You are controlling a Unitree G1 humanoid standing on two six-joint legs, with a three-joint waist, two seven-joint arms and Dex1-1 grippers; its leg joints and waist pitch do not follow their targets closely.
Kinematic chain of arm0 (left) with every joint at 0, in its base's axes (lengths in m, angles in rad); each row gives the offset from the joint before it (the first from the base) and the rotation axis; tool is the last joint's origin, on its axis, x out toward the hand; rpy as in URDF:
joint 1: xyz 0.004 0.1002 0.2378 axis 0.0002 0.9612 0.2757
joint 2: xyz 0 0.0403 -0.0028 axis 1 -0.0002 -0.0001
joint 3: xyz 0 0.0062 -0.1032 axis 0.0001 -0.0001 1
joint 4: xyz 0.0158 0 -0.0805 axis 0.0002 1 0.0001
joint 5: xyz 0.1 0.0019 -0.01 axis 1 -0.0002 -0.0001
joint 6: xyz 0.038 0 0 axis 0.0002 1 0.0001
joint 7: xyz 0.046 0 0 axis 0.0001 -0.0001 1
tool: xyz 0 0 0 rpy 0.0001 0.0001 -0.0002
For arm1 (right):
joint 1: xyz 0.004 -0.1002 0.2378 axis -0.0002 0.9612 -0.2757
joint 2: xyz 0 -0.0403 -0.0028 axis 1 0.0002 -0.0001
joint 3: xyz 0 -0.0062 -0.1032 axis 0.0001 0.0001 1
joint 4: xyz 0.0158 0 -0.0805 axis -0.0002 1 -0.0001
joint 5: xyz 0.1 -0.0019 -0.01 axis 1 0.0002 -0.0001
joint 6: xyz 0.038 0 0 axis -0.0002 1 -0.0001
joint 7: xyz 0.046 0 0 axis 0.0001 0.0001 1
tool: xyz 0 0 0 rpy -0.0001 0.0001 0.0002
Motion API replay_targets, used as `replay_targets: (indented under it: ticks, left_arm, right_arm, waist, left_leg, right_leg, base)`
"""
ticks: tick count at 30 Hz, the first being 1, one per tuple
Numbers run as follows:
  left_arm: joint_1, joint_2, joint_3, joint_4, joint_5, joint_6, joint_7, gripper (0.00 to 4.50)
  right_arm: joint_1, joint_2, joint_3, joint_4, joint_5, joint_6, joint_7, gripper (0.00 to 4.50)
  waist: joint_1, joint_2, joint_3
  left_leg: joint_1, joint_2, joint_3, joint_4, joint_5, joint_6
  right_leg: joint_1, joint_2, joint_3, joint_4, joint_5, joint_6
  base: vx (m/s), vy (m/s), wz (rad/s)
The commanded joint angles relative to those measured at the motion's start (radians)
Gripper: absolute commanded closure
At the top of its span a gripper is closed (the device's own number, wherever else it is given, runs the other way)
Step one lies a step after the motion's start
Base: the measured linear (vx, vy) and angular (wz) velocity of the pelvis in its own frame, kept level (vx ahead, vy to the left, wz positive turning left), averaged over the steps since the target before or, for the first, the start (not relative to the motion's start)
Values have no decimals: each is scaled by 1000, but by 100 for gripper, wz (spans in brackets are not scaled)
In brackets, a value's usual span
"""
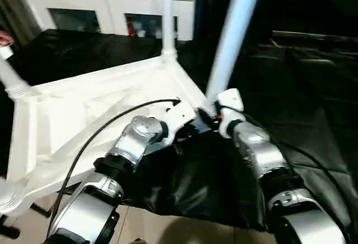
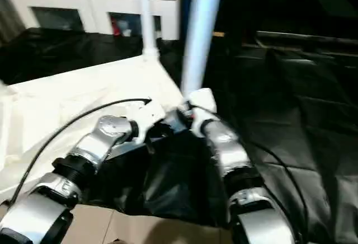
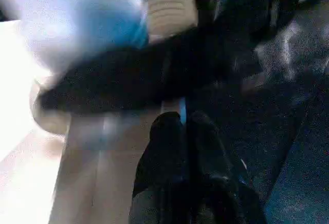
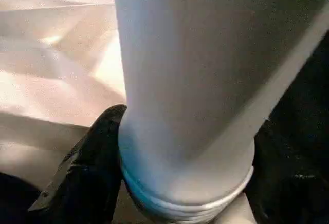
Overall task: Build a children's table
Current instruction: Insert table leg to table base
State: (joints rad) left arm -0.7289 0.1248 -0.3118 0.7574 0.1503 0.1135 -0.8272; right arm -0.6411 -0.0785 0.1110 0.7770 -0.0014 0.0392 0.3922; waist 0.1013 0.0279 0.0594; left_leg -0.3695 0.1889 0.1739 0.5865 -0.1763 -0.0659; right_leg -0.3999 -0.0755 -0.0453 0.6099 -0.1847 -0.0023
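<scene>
The children's table lies upside down, its white top [image 1: 84, 115] resting on a black cloth. One white leg [image 1: 167, 14] stands in the far corner socket, and another leg [image 1: 11, 79] rises at the left corner. At the near right corner a leg [image 1: 232, 37] leans upward, and my right gripper [image 1: 215, 115] is shut on its lower end. In the right wrist view that leg [image 4: 185, 80] sits between the two black fingers [image 4: 87, 167], just above its ridged end. My left gripper [image 1: 193, 122] is shut and holds nothing, close beside the same corner.
A white cabinet [image 1: 112, 3] with shelf openings stands behind the table. Black cloth [image 1: 313, 87] covers the surface to the right. A black cable [image 1: 95, 137] loops over my left forearm. Pale floor [image 1: 168, 230] shows at the near edge.
</scene>
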Motion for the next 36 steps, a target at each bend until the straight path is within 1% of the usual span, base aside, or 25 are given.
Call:
replay_targets:
  ticks: [1, 3, 7, 8, 11, 12, 13, 14, 16, 18, 19, 20, 21, 22, 23, 24, 25, 27, 28, 29, 30, 32, 34, 35, 36]
  left_arm:
    - [14, -22, -21, -37, -28, -48, -54, 450]
    - [14, -19, -20, -35, -29, -50, -64, 450]
    - [16, -12, -20, -42, -32, -49, -79, 450]
    - [19, -6, -22, -48, -34, -52, -92, 450]
    - [23, 2, -24, -53, -35, -58, -106, 450]
    - [29, 18, -24, -63, -37, -71, -132, 450]
    - [30, 18, -24, -63, -37, -72, -133, 450]
    - [31, 31, -22, -67, -36, -81, -140, 450]
    - [32, 37, -20, -69, -36, -95, -144, 450]
    - [29, 43, -2, -72, -42, -95, -136, 450]
    - [29, 47, 4, -80, -52, -89, -153, 405]
    - [29, 47, 4, -80, -52, -89, -153, 394]
    - [26, 56, 19, -90, -69, -96, -172, 394]
    - [26, 56, 19, -90, -69, -96, -172, 382]
    - [24, 59, 25, -92, -74, -103, -173, 382]
    - [20, 64, 40, -93, -92, -126, -185, 358]
    - [10, 64, 73, -92, -131, -132, -204, 352]
    - [-3, 64, 122, -98, -199, -125, -249, 344]
    - [-3, 64, 122, -98, -199, -125, -249, 344]
    - [-11, 70, 136, -106, -226, -110, -277, 317]
    - [-14, 74, 140, -110, -234, -104, -288, 308]
    - [-26, 80, 159, -121, -271, -84, -320, 307]
    - [-38, 76, 181, -123, -307, -72, -336, 281]
    - [-44, 72, 189, -119, -315, -74, -333, 281]
    - [-58, 57, 206, -106, -337, -77, -330, 263]
  right_arm:
    - [24, -10, -3, 77, -18, 29, 22, 178]
    - [22, -13, -4, 80, -16, 27, 29, 178]
    - [21, -22, -4, 76, -5, 24, 39, 178]
    - [21, -27, -9, 68, 10, 25, 56, 178]
    - [22, -34, -16, 57, 20, 22, 78, 178]
    - [33, -57, -25, 9, 41, 26, 141, 178]
    - [34, -58, -26, 7, 42, 26, 143, 178]
    - [53, -88, -28, -45, 61, 45, 198, 178]
    - [63, -106, -28, -69, 68, 50, 223, 178]
    - [87, -149, -29, -124, 86, 64, 274, 178]
    - [93, -158, -32, -137, 91, 69, 286, 178]
    - [93, -158, -32, -137, 91, 69, 286, 178]
    - [99, -170, -36, -152, 95, 73, 297, 178]
    - [99, -170, -36, -152, 95, 73, 297, 178]
    - [101, -174, -38, -157, 97, 76, 303, 178]
    - [100, -177, -41, -162, 101, 80, 307, 178]
    - [102, -181, -43, -175, 106, 87, 318, 178]
    - [106, -187, -43, -196, 114, 101, 331, 178]
    - [106, -187, -43, -196, 114, 101, 331, 178]
    - [107, -189, -41, -206, 120, 109, 339, 178]
    - [108, -191, -39, -212, 123, 114, 343, 178]
    - [114, -195, -29, -233, 129, 128, 371, 178]
    - [124, -200, -16, -259, 134, 140, 405, 178]
    - [127, -201, -12, -267, 135, 143, 415, 178]
    - [140, -207, 3, -297, 142, 151, 452, 178]
  waist:
    - [-6, -5, -72]
    - [-6, -6, -70]
    - [-6, -5, -68]
    - [-6, -6, -68]
    - [-6, -6, -68]
    - [-4, -6, -69]
    - [-4, -7, -70]
    - [-4, -10, -71]
    - [2, -10, -72]
    - [2, -12, -70]
    - [1, -16, -69]
    - [1, -16, -69]
    - [1, -12, -70]
    - [-1, -12, -72]
    - [-2, -12, -73]
    - [-4, -13, -72]
    - [-4, -9, -73]
    - [-6, -12, -73]
    - [-5, -12, -72]
    - [-5, -11, -72]
    - [-6, -11, -72]
    - [-5, -9, -72]
    - [-3, -9, -71]
    - [-3, -9, -71]
    - [-2, -10, -70]
  left_leg:
    - [12, 35, -6, -67, -203, 35]
    - [11, 34, -7, -70, -219, 31]
    - [14, 36, -8, -74, -254, 19]
    - [13, 36, -8, -74, -255, 18]
    - [12, 36, -9, -74, -249, 20]
    - [11, 38, -9, -73, -241, 28]
    - [10, 37, -8, -72, -234, 31]
    - [10, 37, -7, -72, -224, 33]
    - [9, 36, -6, -69, -203, 47]
    - [8, 36, -6, -69, -209, 47]
    - [8, 35, -5, -69, -212, 48]
    - [8, 34, -5, -68, -212, 48]
    - [7, 34, -6, -68, -208, 46]
    - [7, 36, -6, -68, -201, 45]
    - [8, 36, -6, -67, -198, 45]
    - [5, 36, -6, -67, -191, 47]
    - [5, 35, -5, -66, -189, 50]
    - [2, 32, -3, -63, -175, 54]
    - [3, 32, -2, -63, -171, 56]
    - [4, 33, -2, -62, -175, 58]
    - [3, 33, -2, -63, -178, 60]
    - [5, 35, -2, -63, -180, 58]
    - [5, 35, -1, -62, -182, 62]
    - [5, 36, -1, -62, -185, 62]
    - [4, 36, -1, -63, -189, 61]
  right_leg:
    - [47, -66, 39, -67, -110, -257]
    - [49, -65, 38, -69, -134, -252]
    - [46, -68, 39, -76, -198, -236]
    - [47, -67, 40, -75, -196, -234]
    - [47, -67, 40, -75, -189, -232]
    - [49, -68, 40, -73, -171, -234]
    - [49, -67, 40, -72, -159, -236]
    - [49, -66, 40, -71, -146, -238]
    - [52, -65, 38, -69, -117, -238]
    - [52, -66, 38, -70, -136, -236]
    - [52, -66, 38, -73, -157, -234]
    - [51, -67, 38, -73, -168, -233]
    - [51, -68, 39, -74, -177, -232]
    - [51, -67, 38, -72, -163, -240]
    - [50, -65, 37, -70, -149, -245]
    - [50, -65, 37, -67, -127, -253]
    - [51, -65, 36, -67, -118, -259]
    - [55, -63, 35, -63, -93, -267]
    - [54, -62, 35, -64, -89, -269]
    - [53, -63, 34, -63, -95, -273]
    - [53, -61, 33, -64, -103, -273]
    - [52, -62, 33, -62, -110, -275]
    - [51, -61, 33, -62, -102, -279]
    - [51, -61, 33, -63, -106, -279]
    - [53, -62, 33, -63, -111, -278]
  base:
    - [0, 0, 0]
    - [0, 0, 0]
    - [0, 0, 0]
    - [0, 0, 0]
    - [0, 0, 0]
    - [0, 0, 0]
    - [0, 0, 0]
    - [0, 0, 0]
    - [0, 0, 0]
    - [0, 0, 0]
    - [0, 0, 0]
    - [0, 0, 0]
    - [0, 0, 0]
    - [0, 0, 0]
    - [0, 0, 0]
    - [0, 0, 0]
    - [0, 0, 0]
    - [0, 0, 0]
    - [0, 0, 0]
    - [0, 0, 0]
    - [0, 0, 0]
    - [0, 0, 0]
    - [0, 0, 0]
    - [0, 0, 0]
    - [0, 0, 0]
